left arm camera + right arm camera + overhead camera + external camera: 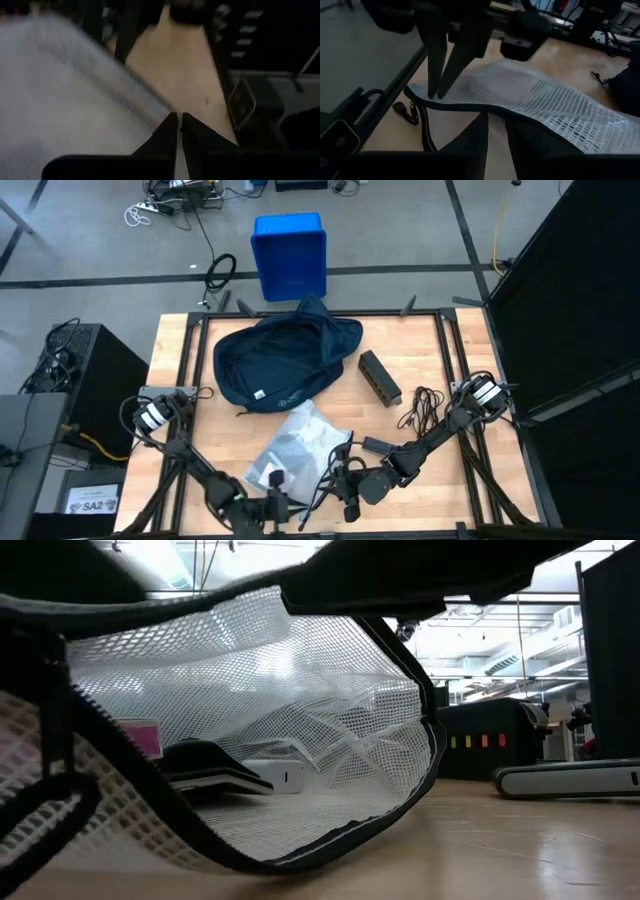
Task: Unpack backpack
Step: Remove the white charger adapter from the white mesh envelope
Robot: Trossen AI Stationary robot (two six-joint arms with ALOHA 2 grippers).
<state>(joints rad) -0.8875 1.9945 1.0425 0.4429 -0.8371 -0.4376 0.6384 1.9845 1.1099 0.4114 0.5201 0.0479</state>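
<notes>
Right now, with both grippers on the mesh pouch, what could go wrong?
The left gripper pinches and the right gripper is closing on only the dark edge of the mesh pouch; thin mesh could slip free. The pouch mouth gapes in the low view, so the items inside might slide out. The loose black cable lies near the right arm and could snag.

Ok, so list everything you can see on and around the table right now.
backpack: one, dark navy, back middle of table
pouch: one, white mesh with black edging, front middle of table
items in pouch: one pink, one black, one white; too unclear to name
box: one, dark, right of backpack
cable: one, black, right of box
bin: one, blue, floor beyond table
table: one, light wood
left gripper: shut on pouch's edge
right gripper: closing on pouch's edge, beside the left
</notes>
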